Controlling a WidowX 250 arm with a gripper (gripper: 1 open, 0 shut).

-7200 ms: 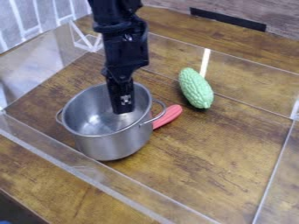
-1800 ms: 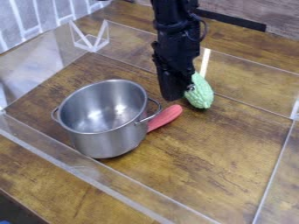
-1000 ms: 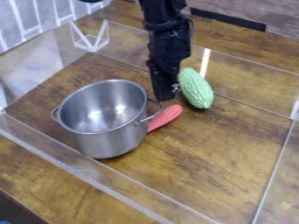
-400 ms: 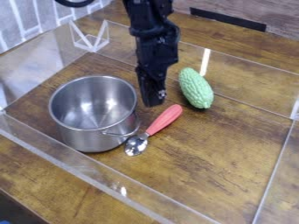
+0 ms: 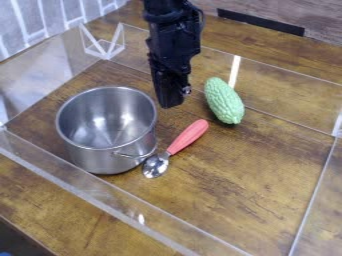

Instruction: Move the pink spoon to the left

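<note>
Pink-Handled Spoon Lies Beside the Big Silver Pot

The small spoon with a pinkish-red plastic handle and a shiny metal bowl (image 5: 178, 147) lies flat on the brown wooden surface (image 5: 254, 190). It is just beside the round, shiny silver metal pot (image 5: 106, 131), on the pot's right side in the picture. The spoon's bowl end is close to the pot's wire handle (image 5: 138, 154), and its pink end points up and away from the pot.

The pot stands upright with its open top facing up. I can see down inside it, and it looks grey and smooth.

The bumpy, light green, oval vegetable (image 5: 223, 101) lies farther to the right of the pot, past the pink end of the spoon. A thin white strip (image 5: 235, 70) is on the surface just behind the vegetable, also to the right of the pot.

The black robot fingers (image 5: 170, 96) are up behind the pot, a bit to its right. They are together, and they are not holding the spoon.
</note>
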